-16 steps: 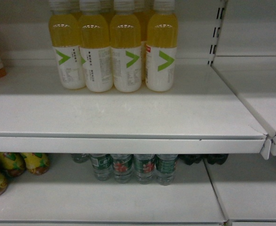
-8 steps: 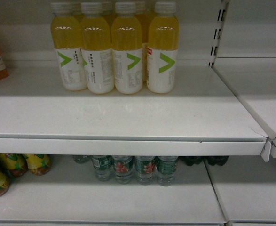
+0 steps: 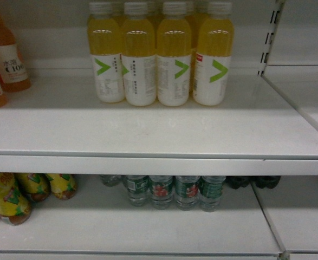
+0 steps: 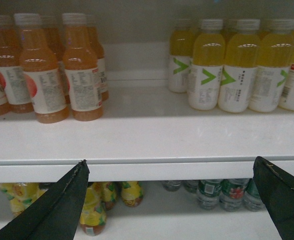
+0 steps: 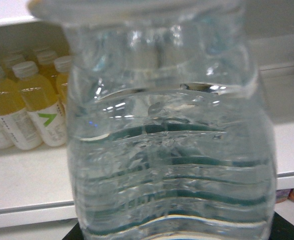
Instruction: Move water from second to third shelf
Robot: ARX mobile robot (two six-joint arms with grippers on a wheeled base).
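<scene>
Right tool's own fingers are staying out of sight, so its grip is unclear; water bottle (image 5: 169, 135) is filling its camera. Left tool (image 4: 172, 200) is gaping open, holding nothing.

The left pincer (image 4: 169, 200) is spread wide, its two dark fingers (image 4: 56, 210) rising from the bottom corners of the left wrist view with nothing between them, level with the front edge of the shelf (image 4: 136, 170). The right pincer's fingers are hidden; a dark piece shows at the foot of the water bottle (image 5: 167, 150) filling its view.
</scene>
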